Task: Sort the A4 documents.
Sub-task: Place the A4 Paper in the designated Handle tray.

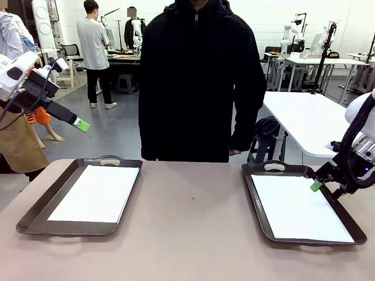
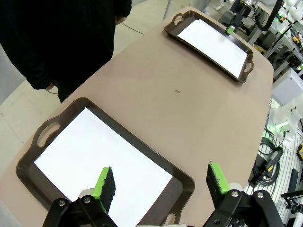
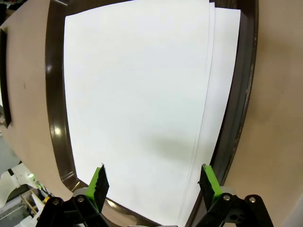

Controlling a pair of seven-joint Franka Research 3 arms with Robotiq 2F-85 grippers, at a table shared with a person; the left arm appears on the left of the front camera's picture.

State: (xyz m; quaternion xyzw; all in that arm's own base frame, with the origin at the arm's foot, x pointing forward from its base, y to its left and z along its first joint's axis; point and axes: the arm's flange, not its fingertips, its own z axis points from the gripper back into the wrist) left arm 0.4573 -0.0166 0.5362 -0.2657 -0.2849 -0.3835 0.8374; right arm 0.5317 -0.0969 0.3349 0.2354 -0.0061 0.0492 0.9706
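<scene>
White A4 sheets (image 1: pixel 94 193) lie flat in the left dark tray (image 1: pixel 35 213). More A4 sheets (image 1: pixel 299 208) lie in the right dark tray (image 1: pixel 253 193). In the right wrist view this stack (image 3: pixel 137 104) has an upper sheet lying slightly off a lower sheet (image 3: pixel 222 75). My right gripper (image 1: pixel 316 186) (image 3: pixel 154 182) hovers open, low over that tray's right side, with nothing between its fingers. My left gripper (image 1: pixel 81 124) (image 2: pixel 161 182) is raised high at the far left, open and empty, looking down on the left tray's sheets (image 2: pixel 99 161).
A person in a black jacket (image 1: pixel 199 82) stands at the table's far edge between the trays, hands down. A bare stretch of brown tabletop (image 1: pixel 193 216) separates the trays. The right tray's rim (image 3: pixel 241 94) runs beside my right fingers.
</scene>
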